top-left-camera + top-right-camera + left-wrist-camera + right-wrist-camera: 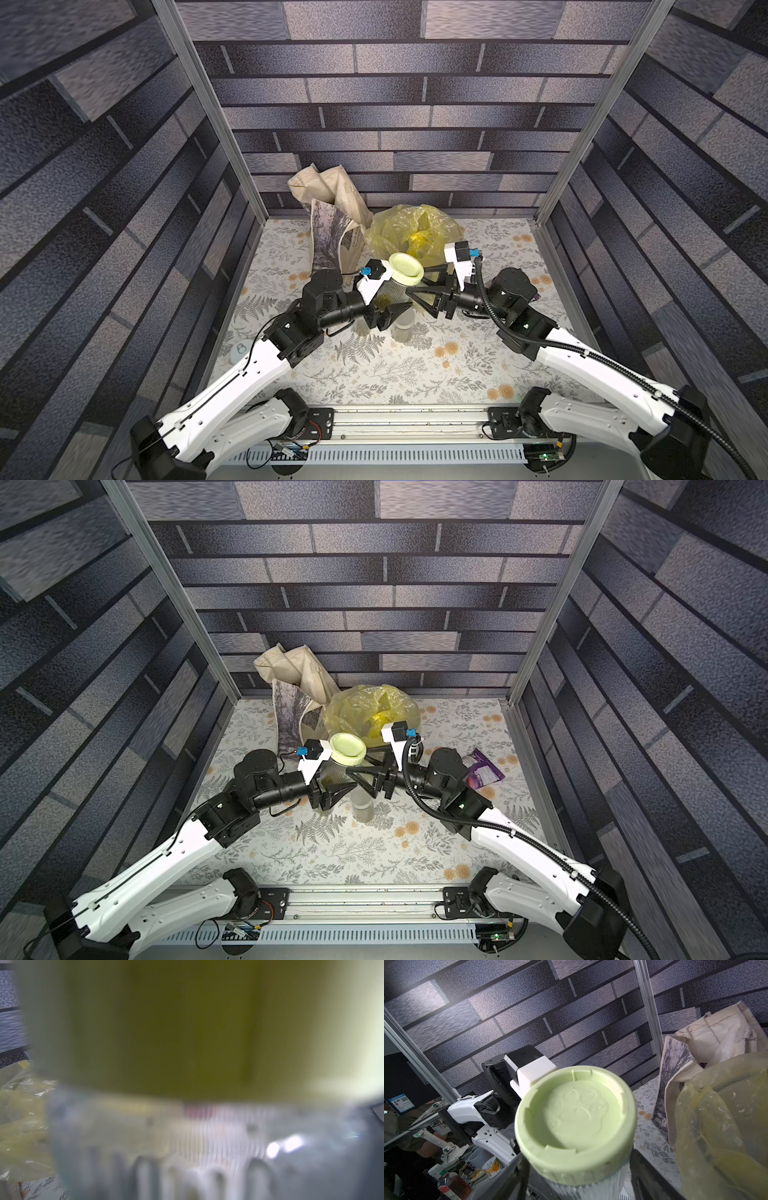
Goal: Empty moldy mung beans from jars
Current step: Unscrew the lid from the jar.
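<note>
The wide ribbed jar (pixel 395 289) with its pale green lid (pixel 406 266) hangs tilted above the table, lid on. Olive mung beans (pixel 382 300) show through its wall. My left gripper (pixel 392 302) is shut on the ribbed body; in the left wrist view the jar (pixel 187 1147) fills the frame as a blur. The fingers (pixel 519 1169) of my right gripper (pixel 415 282) flank the jar just under the lid (pixel 575 1118). Whether they press it I cannot tell. A slim clear jar (pixel 404 326) stands on the table below the grippers.
The bucket with the yellow bag (pixel 415 232) stands right behind the raised jar, and the cream tote (pixel 332 224) stands left of it. A purple packet (pixel 482 771) lies at the right, behind my right arm. A whitish lid (pixel 241 348) lies by the left edge.
</note>
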Controlling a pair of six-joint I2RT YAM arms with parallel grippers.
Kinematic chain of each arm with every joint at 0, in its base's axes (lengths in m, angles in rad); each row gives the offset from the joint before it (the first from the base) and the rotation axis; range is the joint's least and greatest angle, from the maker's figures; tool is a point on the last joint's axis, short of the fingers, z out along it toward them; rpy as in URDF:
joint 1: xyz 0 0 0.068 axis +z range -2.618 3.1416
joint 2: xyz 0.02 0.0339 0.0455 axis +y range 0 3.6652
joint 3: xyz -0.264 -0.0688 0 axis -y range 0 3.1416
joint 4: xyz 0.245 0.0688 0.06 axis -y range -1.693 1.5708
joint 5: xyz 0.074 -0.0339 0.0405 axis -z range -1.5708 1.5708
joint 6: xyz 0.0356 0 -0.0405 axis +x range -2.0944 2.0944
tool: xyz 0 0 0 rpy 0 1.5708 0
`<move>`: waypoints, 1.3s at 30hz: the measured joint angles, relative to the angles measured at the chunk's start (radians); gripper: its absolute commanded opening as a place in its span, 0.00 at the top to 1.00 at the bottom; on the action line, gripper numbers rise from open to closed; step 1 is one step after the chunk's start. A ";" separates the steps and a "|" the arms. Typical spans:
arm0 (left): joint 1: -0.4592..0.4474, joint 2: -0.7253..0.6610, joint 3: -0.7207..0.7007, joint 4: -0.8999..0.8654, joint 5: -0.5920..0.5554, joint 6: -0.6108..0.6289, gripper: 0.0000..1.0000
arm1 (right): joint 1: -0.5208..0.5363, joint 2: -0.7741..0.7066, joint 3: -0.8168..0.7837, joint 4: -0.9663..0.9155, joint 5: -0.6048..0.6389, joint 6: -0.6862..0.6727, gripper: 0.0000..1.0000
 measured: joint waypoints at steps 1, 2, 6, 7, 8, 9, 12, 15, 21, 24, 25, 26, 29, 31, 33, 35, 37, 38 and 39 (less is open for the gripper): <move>-0.001 0.000 0.000 0.000 0.000 0.000 0.33 | 0.000 0.002 0.000 -0.001 -0.003 0.002 0.17; -0.002 0.000 0.000 0.000 -0.001 0.000 0.33 | 0.000 0.002 0.000 -0.002 -0.006 0.003 0.15; -0.005 0.000 0.000 0.000 -0.007 0.000 0.33 | 0.001 0.000 0.002 -0.008 -0.013 0.001 0.12; -0.006 0.000 0.000 0.000 -0.011 0.000 0.33 | 0.001 -0.003 0.002 -0.008 -0.012 0.001 0.12; -0.006 0.000 0.000 0.000 -0.016 0.000 0.33 | 0.001 -0.006 0.001 -0.010 -0.010 0.002 0.12; -0.006 0.000 0.000 0.000 -0.023 0.000 0.33 | 0.001 -0.012 -0.001 -0.010 -0.005 0.004 0.12; -0.013 0.000 0.000 0.000 -0.040 0.000 0.33 | 0.003 -0.041 -0.014 -0.009 0.013 0.014 0.11; -0.018 0.000 0.000 0.000 -0.058 0.000 0.34 | 0.004 -0.069 -0.022 -0.006 0.035 0.023 0.10; -0.030 0.004 0.000 -0.003 -0.095 0.001 0.34 | 0.008 -0.103 -0.023 -0.006 0.075 0.022 0.09; -0.043 0.016 0.000 -0.008 -0.118 0.006 0.34 | 0.008 -0.100 -0.023 -0.012 0.092 0.019 0.09; -0.048 0.020 0.000 -0.009 -0.128 0.006 0.34 | 0.007 -0.097 -0.022 -0.017 0.099 0.018 0.09; -0.052 0.023 0.000 -0.010 -0.135 0.009 0.34 | 0.007 -0.093 -0.020 -0.024 0.105 0.017 0.09; -0.063 0.031 0.002 -0.016 -0.151 0.013 0.34 | 0.007 -0.073 -0.008 -0.039 0.119 0.011 0.09; -0.068 0.032 0.002 -0.021 -0.157 0.013 0.34 | 0.007 -0.062 0.000 -0.046 0.122 0.008 0.09; -0.071 0.034 0.004 -0.024 -0.160 0.016 0.34 | 0.007 -0.056 0.004 -0.050 0.125 0.007 0.09; -0.074 0.038 0.007 -0.025 -0.160 0.019 0.34 | 0.007 -0.055 0.006 -0.053 0.128 0.004 0.08; -0.079 0.045 0.011 -0.026 -0.160 0.023 0.34 | 0.006 -0.054 0.008 -0.055 0.132 0.003 0.08; -0.080 0.048 0.013 -0.026 -0.159 0.024 0.34 | 0.006 -0.053 0.009 -0.056 0.135 0.003 0.08; -0.084 0.052 0.014 -0.026 -0.159 0.025 0.34 | 0.006 -0.051 0.011 -0.058 0.136 0.000 0.08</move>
